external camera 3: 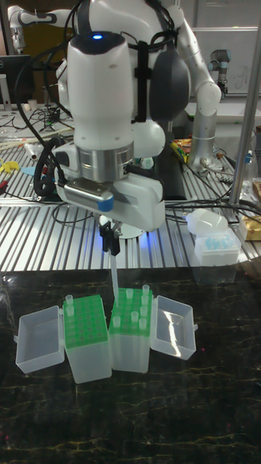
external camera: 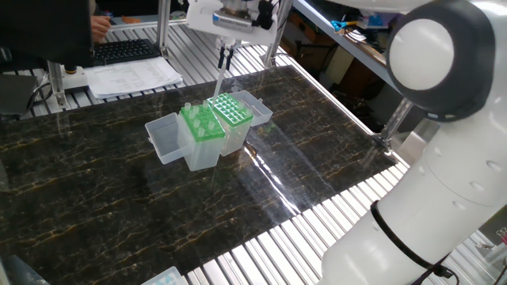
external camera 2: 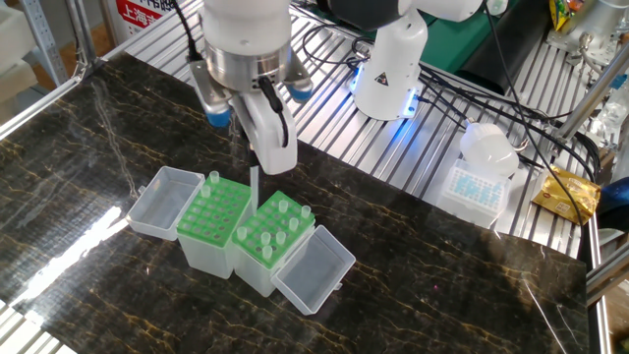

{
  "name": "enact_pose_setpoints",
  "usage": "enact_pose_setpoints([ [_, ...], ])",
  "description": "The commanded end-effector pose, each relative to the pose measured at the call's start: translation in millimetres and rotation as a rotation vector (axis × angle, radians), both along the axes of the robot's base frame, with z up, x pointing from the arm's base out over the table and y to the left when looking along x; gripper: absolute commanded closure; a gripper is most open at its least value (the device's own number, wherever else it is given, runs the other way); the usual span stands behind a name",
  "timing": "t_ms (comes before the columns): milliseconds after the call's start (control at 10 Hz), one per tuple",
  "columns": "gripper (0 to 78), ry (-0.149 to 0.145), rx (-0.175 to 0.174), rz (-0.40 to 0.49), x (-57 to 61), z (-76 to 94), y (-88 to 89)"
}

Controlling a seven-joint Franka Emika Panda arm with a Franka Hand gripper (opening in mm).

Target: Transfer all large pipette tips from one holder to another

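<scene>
Tall fixed view: gripper (external camera 3: 111, 251) is pinched on one of the large pipette tips (external camera 3: 114, 284), its lower end still in the right green rack (at the rack's left edge). Slightly tilted tip could miss its hole and snag the plate.

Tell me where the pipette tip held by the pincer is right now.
In the tall fixed view, the pipette tip hangs from the pincer, its lower end still in the right green rack.
</scene>
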State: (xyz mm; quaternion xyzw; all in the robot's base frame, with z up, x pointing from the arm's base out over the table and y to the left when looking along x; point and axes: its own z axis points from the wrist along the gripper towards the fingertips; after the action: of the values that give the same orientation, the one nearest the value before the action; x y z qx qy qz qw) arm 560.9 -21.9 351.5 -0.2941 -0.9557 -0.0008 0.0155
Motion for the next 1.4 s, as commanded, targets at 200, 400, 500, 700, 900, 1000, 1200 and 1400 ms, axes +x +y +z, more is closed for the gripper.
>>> enact_pose_setpoints([
  [200, 76.2, 0.008, -0.014, 0.089, 18.1, 17.1, -13.7],
  [400, 76.2, 0.013, -0.011, 0.105, 20.2, 20.3, -16.6],
  [500, 76.2, 0.013, -0.016, 0.111, 20.1, 20.5, -16.9],
  [700, 76.2, 0.005, -0.030, 0.152, 22.9, 18.9, -20.1],
  [900, 76.2, 0.001, -0.049, 0.197, 27.0, 17.0, -24.2],
  [1000, 76.2, 0.002, -0.052, 0.217, 28.9, 17.5, -25.6],
  [1200, 76.2, 0.003, -0.065, 0.249, 32.7, 18.1, -28.5],
  [1400, 76.2, 0.003, -0.066, 0.256, 33.2, 17.9, -29.0],
])
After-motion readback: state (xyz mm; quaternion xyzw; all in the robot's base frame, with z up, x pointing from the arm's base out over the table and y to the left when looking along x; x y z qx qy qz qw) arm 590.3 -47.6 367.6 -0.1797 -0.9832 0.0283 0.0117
